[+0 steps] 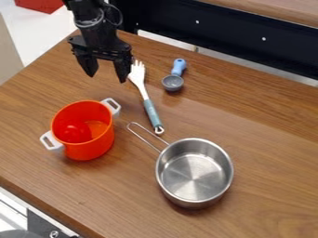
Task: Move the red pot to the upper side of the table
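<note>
The round, shiny red pot (82, 151) with white handles sits on the brown wood table (261, 118), left of the smooth metal pan (194, 174). The black claw (107, 76) hangs open, holding nothing.

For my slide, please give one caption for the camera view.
Black gripper, open, over a wooden table with a red pot, a fork, a blue-handled scoop and a steel saucepan.

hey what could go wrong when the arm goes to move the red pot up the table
The open gripper could nudge the fork close beside it. If the red pot drifts toward the blue-handled scoop on its way up, it might knock the fork or scoop.
</note>
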Robot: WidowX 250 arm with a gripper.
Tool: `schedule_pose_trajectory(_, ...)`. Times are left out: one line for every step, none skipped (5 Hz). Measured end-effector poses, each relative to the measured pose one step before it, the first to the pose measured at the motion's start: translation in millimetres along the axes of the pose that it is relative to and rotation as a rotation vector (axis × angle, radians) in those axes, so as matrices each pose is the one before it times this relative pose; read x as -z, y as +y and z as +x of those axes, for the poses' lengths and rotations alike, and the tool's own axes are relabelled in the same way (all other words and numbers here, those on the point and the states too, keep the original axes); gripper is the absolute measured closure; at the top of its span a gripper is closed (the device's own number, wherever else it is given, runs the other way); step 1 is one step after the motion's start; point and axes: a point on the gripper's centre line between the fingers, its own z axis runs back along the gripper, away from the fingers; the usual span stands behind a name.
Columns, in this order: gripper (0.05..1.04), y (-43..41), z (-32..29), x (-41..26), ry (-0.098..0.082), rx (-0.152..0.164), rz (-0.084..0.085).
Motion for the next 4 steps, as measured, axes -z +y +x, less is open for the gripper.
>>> schedule_pose_trajectory(0.084,-1.16,-7.82,11.06,0.0386,-0.0053,-0.0095)
schedule_pose_trajectory(0.084,4.49,-2.32,-0.37,0.0031,-0.0167,-0.0055)
schedule_pose_trajectory(0.084,5.10,-6.85,-3.10,0.0450,0.0718,-0.0364)
schedule_pose_trajectory(0.084,5.47,-8.70,-7.07,0.0173,0.1456,-0.0487)
